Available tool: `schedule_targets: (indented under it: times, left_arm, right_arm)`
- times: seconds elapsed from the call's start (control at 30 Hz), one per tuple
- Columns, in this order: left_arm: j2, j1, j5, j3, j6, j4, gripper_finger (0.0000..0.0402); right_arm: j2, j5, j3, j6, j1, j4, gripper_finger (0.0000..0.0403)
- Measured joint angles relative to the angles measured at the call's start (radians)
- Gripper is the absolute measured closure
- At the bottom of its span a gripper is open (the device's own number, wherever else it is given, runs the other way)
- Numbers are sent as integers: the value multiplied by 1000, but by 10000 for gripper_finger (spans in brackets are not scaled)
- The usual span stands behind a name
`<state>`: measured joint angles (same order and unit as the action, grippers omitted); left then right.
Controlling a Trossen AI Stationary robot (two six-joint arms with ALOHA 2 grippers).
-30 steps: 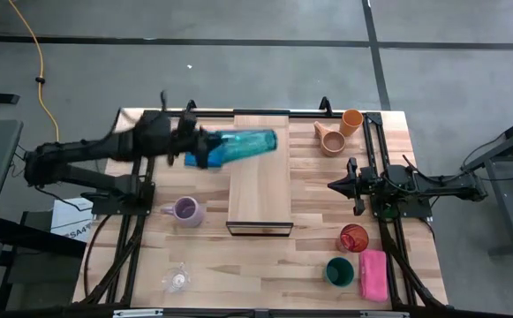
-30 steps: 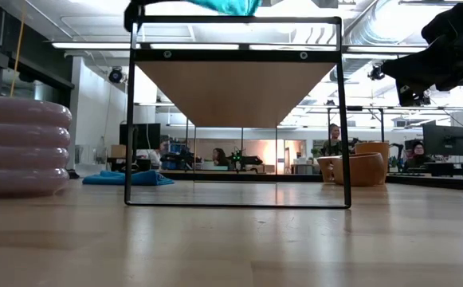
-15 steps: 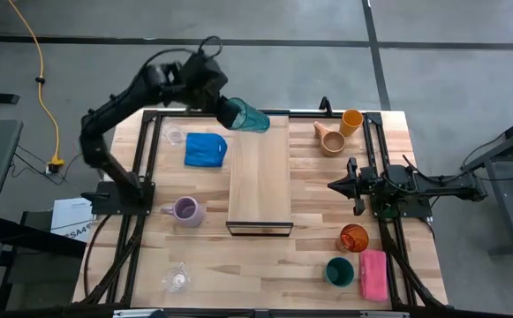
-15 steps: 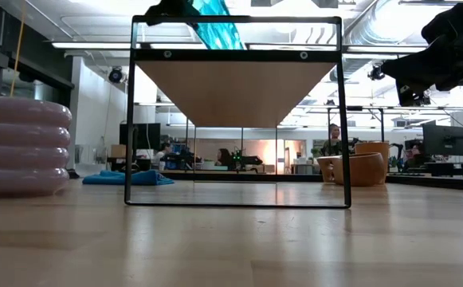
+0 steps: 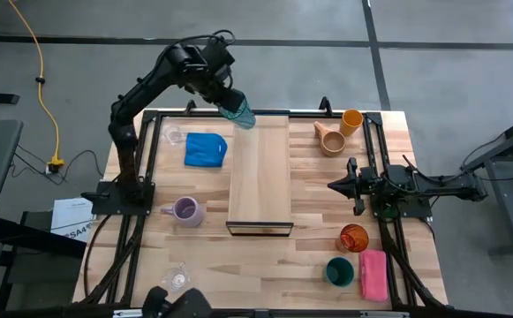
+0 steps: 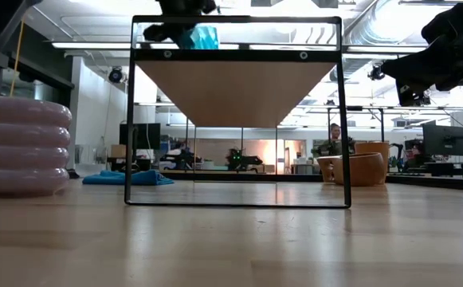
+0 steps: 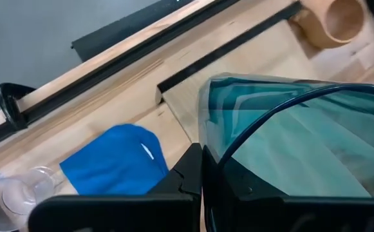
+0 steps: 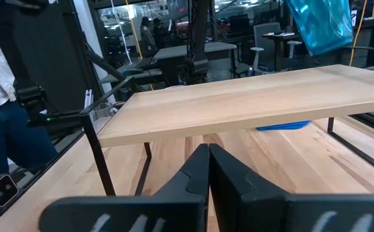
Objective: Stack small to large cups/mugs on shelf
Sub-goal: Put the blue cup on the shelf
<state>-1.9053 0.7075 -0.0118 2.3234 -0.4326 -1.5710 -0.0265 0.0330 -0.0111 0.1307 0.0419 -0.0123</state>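
The light-wood shelf [image 5: 259, 177] stands in the middle of the table on its thin black frame. My left gripper [image 5: 230, 103] is over the shelf's far-left corner, shut on the teal tumbler [image 5: 237, 115], which shows just above the shelf top in the low view [image 6: 200, 37]. My right gripper [image 5: 334, 185] waits shut, level, right of the shelf. On the table stand a lavender mug [image 5: 185, 210], two clear glasses [image 5: 175, 135] [image 5: 177, 279], a tan mug [image 5: 331, 139], an orange cup [image 5: 351, 121], a red cup [image 5: 354, 237] and a dark green cup [image 5: 339, 271]. My left gripper has the teal tumbler's wall at the rim nearest the fingers [image 7: 220, 153], pinched between the two shut fingers. The fingers come from above, slanting steeply down. The tumbler hangs below them, tilted [image 8: 320, 24], its lower end just above the shelf's far-left corner.
A blue cloth [image 5: 205, 148] lies left of the shelf, near one clear glass. A pink sponge [image 5: 373, 274] lies at the near right beside the dark green cup. The shelf top [image 8: 238, 103] is bare wood.
My left gripper has swung from above the blue cloth toward the table's far edge, sinking a little and tipping from nearly level to steeply down. The tumbler, first lying level in the hold, now hangs nearly upright over the shelf's far-left corner. The cloth is uncovered.
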Motion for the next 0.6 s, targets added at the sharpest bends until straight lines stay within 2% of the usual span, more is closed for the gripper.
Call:
schedule_targets:
  times: [0.4, 0.53, 0.6]
  left_arm:
    - [-24, 32, -5, 0, -18, -2, 402]
    - [-24, 33, 82, 0, -20, 1, 402]
    - [-24, 24, 81, 0, -20, 1, 402]
  right_arm:
    - [0, 0, 0, 0, 0, 0, 403]
    - [0, 0, 0, 0, 0, 0, 403]
    - [0, 0, 0, 0, 0, 0, 403]
